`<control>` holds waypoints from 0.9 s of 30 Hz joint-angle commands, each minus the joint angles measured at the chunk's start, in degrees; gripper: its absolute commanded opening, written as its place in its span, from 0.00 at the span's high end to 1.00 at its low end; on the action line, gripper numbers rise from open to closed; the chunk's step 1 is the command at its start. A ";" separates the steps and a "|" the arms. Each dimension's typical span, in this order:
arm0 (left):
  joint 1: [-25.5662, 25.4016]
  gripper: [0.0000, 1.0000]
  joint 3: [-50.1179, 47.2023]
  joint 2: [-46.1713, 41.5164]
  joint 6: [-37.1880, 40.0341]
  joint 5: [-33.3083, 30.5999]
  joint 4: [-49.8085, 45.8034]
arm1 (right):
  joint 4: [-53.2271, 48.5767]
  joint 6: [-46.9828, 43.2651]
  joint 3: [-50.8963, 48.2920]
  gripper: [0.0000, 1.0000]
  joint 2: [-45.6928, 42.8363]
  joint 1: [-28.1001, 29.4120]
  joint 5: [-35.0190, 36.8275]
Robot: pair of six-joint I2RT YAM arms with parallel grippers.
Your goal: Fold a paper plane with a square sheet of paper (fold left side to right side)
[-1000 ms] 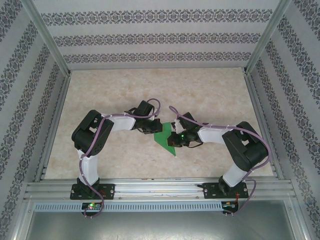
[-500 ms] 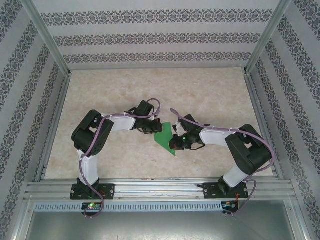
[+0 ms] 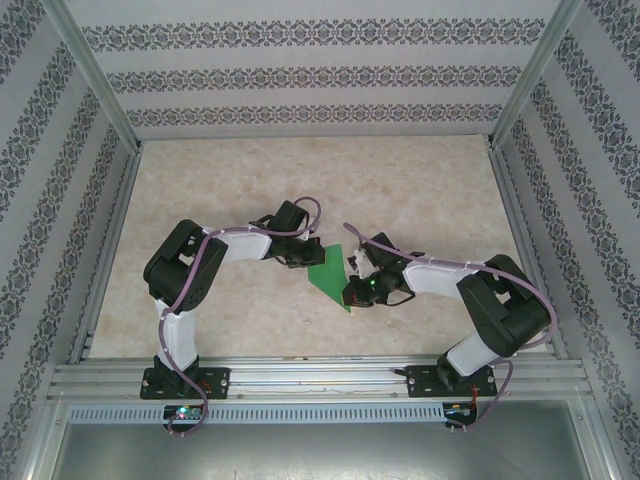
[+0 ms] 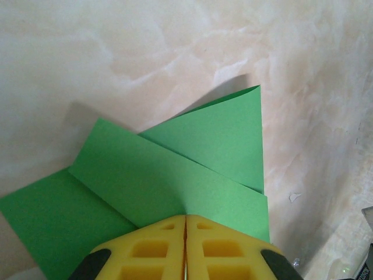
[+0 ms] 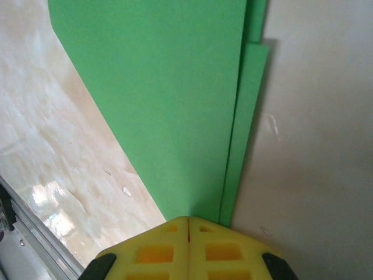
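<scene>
Partly folded green paper (image 3: 328, 270) lies mid-frame on the marbled surface (image 3: 420, 190) in top view, between both arms. Left gripper (image 4: 185, 219) bottom centre of its wrist view, yellow fingers (image 4: 154, 251) pressed together at the paper's edge. Right gripper (image 5: 188, 220) likewise, fingers (image 5: 224, 252) pressed together at the paper's narrow end; cannot tell if either pinches it

My paper (image 3: 328, 273) lies flat near the middle of the table (image 3: 420, 190). It is bright green and part-folded into a wedge, sharp tip toward the near edge. Up close I see overlapping layers: a triangular flap (image 4: 224, 137) under a diagonal band, and along one long side a lower layer (image 5: 249, 116) peeking out.
</scene>
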 commanded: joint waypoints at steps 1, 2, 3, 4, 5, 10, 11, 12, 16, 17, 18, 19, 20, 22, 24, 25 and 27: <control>0.04 0.90 -0.97 2.81 -0.43 -5.66 -6.02 | -8.73 -1.51 -1.81 1.00 -1.02 1.11 -1.44; 0.02 0.89 -0.92 2.58 -0.54 -5.44 -5.82 | -9.16 -1.71 -1.67 1.00 -1.36 1.00 -1.44; 0.03 0.89 -0.82 2.24 -0.40 -5.10 -5.30 | -9.71 -1.92 -1.47 1.00 -1.84 0.97 -1.40; 0.04 0.87 -0.86 1.80 -0.51 -4.58 -4.58 | -10.30 -2.16 -1.16 1.00 -2.59 0.87 -1.50; 0.03 0.86 -0.82 1.38 -0.64 -3.98 -3.93 | -10.88 -2.58 -0.89 1.00 -3.43 0.58 -1.61; 0.04 0.72 0.95 -2.10 -0.81 0.70 0.15 | -11.86 -5.12 0.33 0.88 -11.90 -3.97 -3.73; 0.04 0.69 1.30 -2.91 -0.82 1.43 0.97 | -11.72 -5.97 0.53 0.80 -13.54 -5.38 -4.06; 0.10 0.66 1.74 -3.95 -0.82 2.14 2.02 | -11.36 -6.97 0.66 0.73 -15.09 -7.03 -4.20; 0.94 0.61 1.25 -9.27 -0.82 1.66 5.92 | -4.83 -8.66 -0.11 0.52 -17.68 -11.95 -4.65; 1.16 0.59 0.41 -10.71 -0.86 1.10 7.10 | -3.56 -9.01 0.00 0.50 -17.26 -12.38 -4.77; 1.58 0.58 -1.00 -12.81 -0.90 -0.10 8.41 | -2.26 -9.68 0.41 0.49 -16.09 -12.58 -5.07; 1.92 0.58 -2.51 -14.93 -0.91 -1.28 9.83 | -0.87 -10.08 0.87 0.49 -14.77 -12.58 -5.67; 2.26 0.57 -4.08 -16.82 -0.82 -2.64 10.84 | 0.61 -10.05 1.33 0.49 -13.46 -12.51 -6.10; 2.74 0.56 -7.79 -21.74 -0.43 -6.29 12.79 | 4.52 -9.87 1.75 0.49 -10.35 -12.16 -7.13; 3.02 0.54 -11.37 -26.00 0.02 -9.54 14.00 | 7.12 -10.15 2.14 0.49 -7.71 -11.73 -6.86; 3.17 0.53 -13.54 -28.18 -0.03 -11.12 15.04 | 8.21 -10.22 2.54 0.50 -6.27 -11.53 -6.56; 3.45 0.49 -17.48 -31.78 -0.69 -13.17 17.22 | 9.94 -10.26 3.21 0.51 -3.78 -11.18 -6.53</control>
